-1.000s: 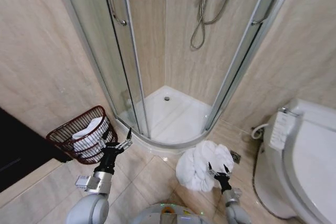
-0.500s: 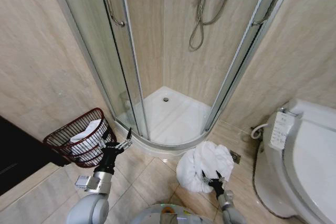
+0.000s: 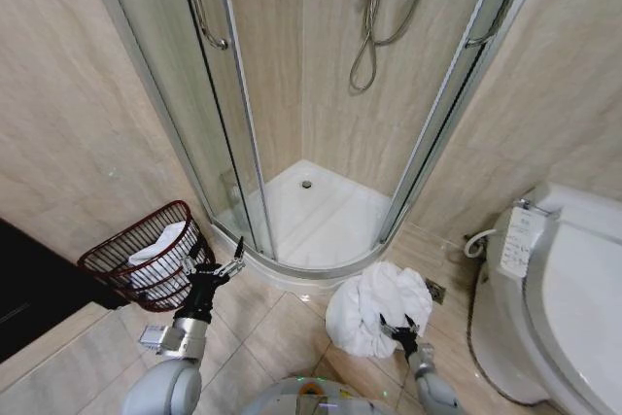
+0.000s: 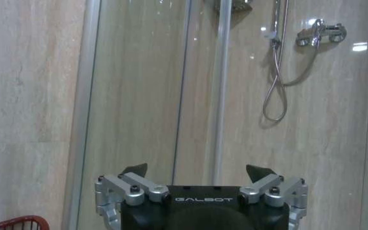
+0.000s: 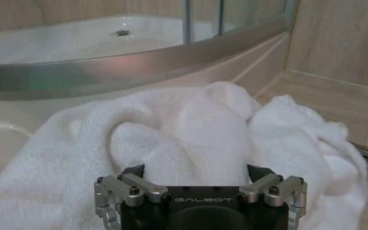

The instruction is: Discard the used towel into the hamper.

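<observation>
Towel (image 3: 374, 306) on the floor is being straddled by the wide-spread right tool (image 3: 400, 328); left tool (image 3: 222, 267), also wide, is being held beside the hamper (image 3: 146, 255).

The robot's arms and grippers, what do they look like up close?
Both grippers, left gripper and right gripper, share one build: a black body lettered GALBOT in white, silver metal linkages with dark bolts, and black fingertips. In the head view the forearms are rounded grey shells with silver metal wrists.
</observation>
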Controlling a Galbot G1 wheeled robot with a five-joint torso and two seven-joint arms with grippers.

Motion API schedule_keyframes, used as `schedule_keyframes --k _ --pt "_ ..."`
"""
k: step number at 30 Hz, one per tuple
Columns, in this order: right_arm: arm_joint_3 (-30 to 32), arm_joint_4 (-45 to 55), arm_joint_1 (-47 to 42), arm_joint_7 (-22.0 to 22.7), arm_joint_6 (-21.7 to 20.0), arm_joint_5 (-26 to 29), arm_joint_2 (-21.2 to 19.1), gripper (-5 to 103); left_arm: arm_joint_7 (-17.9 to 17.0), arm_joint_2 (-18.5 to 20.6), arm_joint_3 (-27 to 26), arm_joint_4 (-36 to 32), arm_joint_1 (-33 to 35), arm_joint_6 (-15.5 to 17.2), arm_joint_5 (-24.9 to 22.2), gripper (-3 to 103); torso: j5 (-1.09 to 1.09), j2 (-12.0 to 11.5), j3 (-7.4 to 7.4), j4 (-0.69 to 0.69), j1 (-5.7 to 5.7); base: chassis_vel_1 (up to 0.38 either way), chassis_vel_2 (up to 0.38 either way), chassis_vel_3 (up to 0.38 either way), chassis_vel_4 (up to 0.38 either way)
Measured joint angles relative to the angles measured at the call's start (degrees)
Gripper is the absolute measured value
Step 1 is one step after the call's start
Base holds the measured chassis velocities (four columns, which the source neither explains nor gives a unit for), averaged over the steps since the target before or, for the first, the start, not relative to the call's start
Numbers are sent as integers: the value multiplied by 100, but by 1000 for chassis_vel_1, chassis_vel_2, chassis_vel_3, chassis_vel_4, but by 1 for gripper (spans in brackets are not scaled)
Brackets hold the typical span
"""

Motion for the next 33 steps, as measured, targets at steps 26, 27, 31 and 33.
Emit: schedule_keyframes --k 26,27,31,33 --pt "-2 -580 279 -365 102 333 91 29 0 0 0 0 0 0 0 100 -1 0 0 0 0 0 0 0 0" --pt "-1 -565 266 -364 104 344 98 23 0 0 0 0 0 0 0 100 0 0 0 0 0 0 0 0 0" --pt "2 -492 215 -330 119 331 119 9 0 0 0 0 0 0 0 100 0 0 0 0 0 0 0 0 0" --pt "7 -431 177 -287 128 293 127 6 0 0 0 0 0 0 0 100 0 0 0 1 0 0 0 0 0"
